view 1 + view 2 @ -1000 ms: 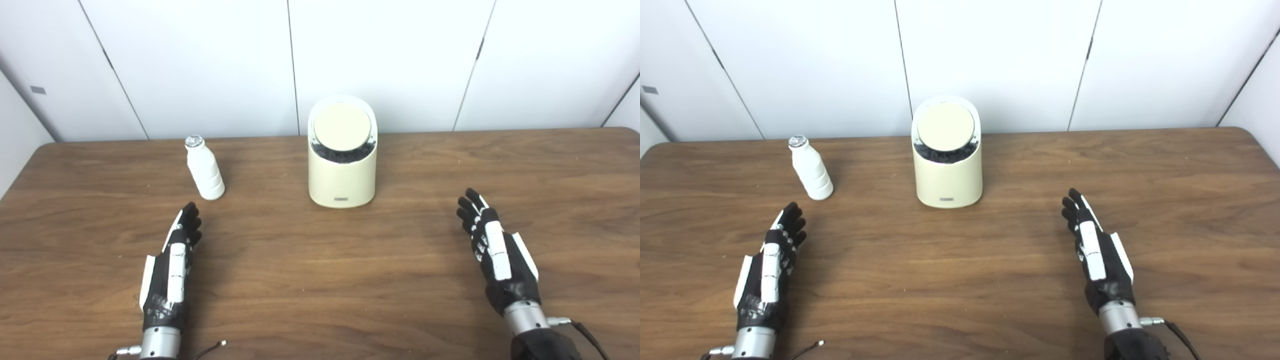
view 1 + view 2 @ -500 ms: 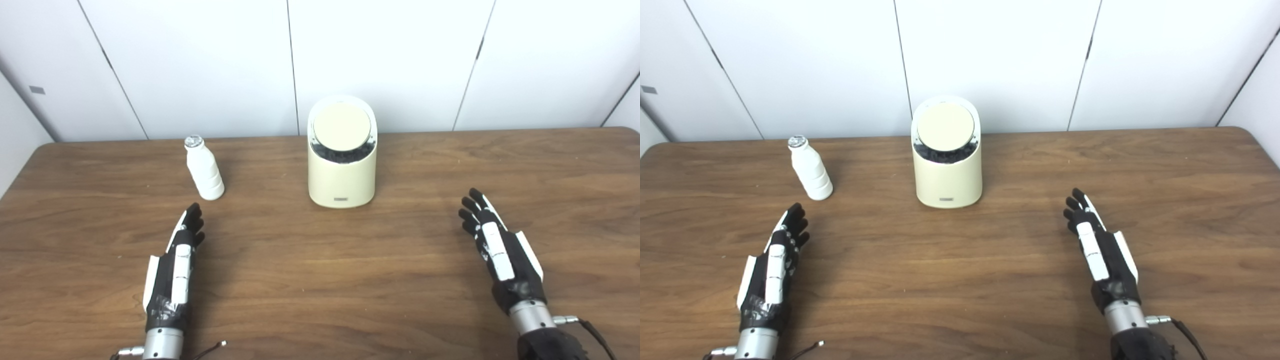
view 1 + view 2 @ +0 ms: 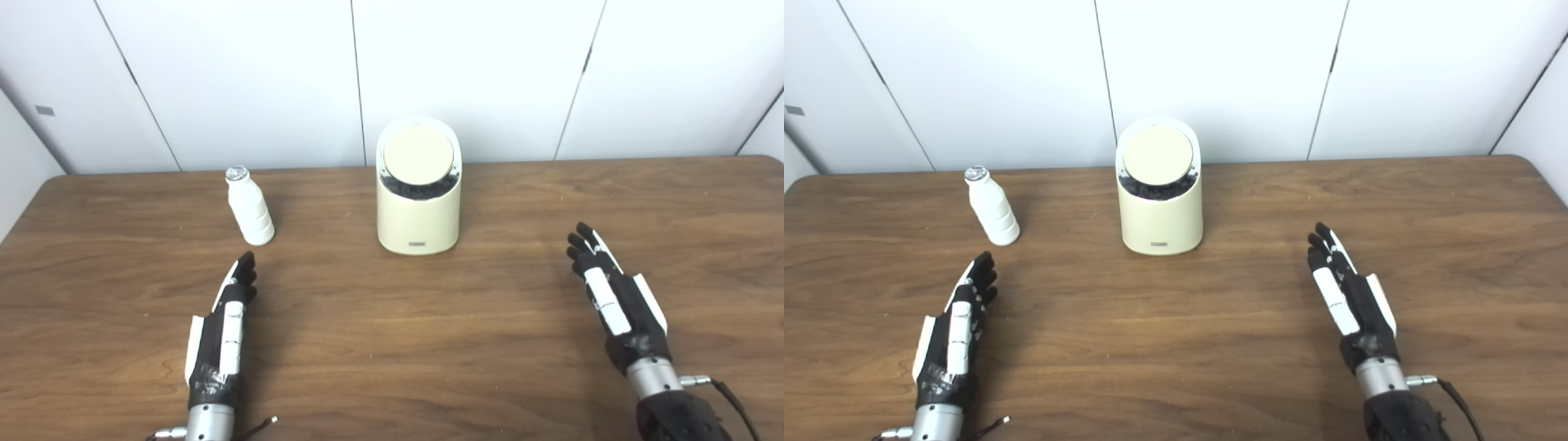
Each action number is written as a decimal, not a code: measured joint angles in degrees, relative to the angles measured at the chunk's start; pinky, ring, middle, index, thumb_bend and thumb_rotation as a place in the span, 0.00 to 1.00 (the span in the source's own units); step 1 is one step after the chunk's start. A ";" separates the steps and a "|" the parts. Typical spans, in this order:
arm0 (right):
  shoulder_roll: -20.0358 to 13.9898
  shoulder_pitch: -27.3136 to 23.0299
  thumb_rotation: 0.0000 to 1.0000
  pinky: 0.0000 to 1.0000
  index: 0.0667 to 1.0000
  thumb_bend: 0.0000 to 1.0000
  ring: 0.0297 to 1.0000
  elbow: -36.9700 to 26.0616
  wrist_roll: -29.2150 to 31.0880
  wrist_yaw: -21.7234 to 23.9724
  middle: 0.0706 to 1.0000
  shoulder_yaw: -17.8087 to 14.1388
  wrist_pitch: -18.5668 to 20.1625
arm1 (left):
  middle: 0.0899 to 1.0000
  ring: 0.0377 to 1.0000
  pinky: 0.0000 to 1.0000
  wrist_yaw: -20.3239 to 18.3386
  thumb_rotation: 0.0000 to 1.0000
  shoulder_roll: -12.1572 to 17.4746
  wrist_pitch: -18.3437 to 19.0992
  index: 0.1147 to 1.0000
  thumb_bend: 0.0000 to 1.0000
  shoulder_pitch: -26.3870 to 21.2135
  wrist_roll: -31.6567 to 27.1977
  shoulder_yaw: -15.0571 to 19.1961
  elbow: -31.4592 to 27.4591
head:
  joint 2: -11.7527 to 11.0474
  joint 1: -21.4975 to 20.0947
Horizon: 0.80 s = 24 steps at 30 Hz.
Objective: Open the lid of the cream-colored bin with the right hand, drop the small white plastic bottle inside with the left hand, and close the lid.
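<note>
Left eye view: cream-colored bin (image 3: 419, 208) seen upright mid-surface (image 3: 392, 343), round lid (image 3: 419, 154) closed. Small white plastic bottle (image 3: 250, 207) stood left of bin, well apart.

Right eye view: left hand (image 3: 957, 323) held flat, released, near bottle. Right hand (image 3: 1349, 296) likewise released, nothing grasped.

Left hand (image 3: 222, 327): edge-on, fingers extended together and pointing forward, holding nothing.
Right hand (image 3: 612, 300): edge-on, fingers extended forward and angled slightly inward, holding nothing.
Wrists: metal cuffs visible, with thin cables trailing.
</note>
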 measured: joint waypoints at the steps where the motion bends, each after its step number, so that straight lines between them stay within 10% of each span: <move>1: -0.03 -0.45 0.85 0.94 0.96 0.68 0.93 -0.02 0.01 0.00 0.94 -0.04 0.11 | 0.96 0.96 0.97 0.04 1.00 -0.02 0.00 0.94 0.53 0.00 0.02 0.01 0.00 | 0.00 0.00; 24: -2.11 -15.65 0.53 0.91 0.94 0.81 0.93 -0.61 -4.89 1.97 0.93 3.22 5.86 | 0.96 0.97 0.97 0.16 0.99 -1.14 -1.03 0.95 0.55 -0.25 0.51 -0.25 0.44 | -0.97 0.00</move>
